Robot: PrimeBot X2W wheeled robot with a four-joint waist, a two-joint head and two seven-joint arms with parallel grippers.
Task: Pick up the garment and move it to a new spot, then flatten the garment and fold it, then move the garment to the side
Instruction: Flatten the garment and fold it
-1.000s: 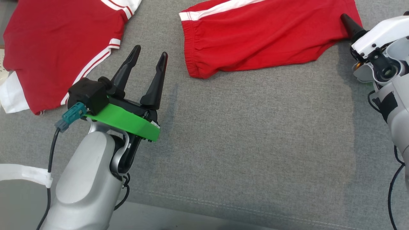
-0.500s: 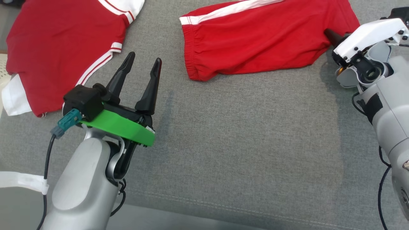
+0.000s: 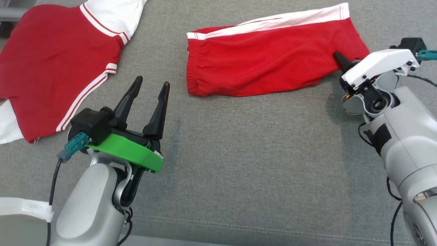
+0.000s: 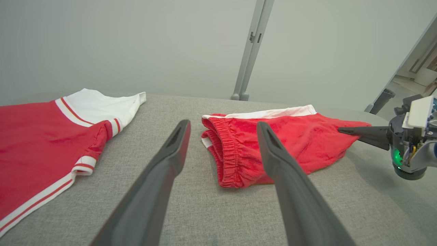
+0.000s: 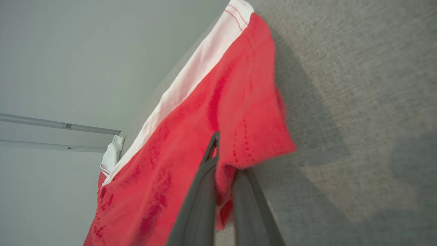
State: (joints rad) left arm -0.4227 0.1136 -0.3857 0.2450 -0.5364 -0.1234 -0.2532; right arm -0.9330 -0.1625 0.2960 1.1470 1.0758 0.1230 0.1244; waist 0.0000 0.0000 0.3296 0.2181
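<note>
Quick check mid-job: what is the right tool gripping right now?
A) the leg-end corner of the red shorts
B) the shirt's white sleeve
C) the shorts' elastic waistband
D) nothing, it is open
A: the right tool is shut on the leg-end corner of the red shorts, with cloth pinched in it.

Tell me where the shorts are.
In the head view the shorts lie on the grey surface at upper centre-right, right of the red shirt, their right corner pinched between the right gripper's fingers.

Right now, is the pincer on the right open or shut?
Shut: the right gripper pinches a corner of the red shorts between its two closed fingers.
</note>
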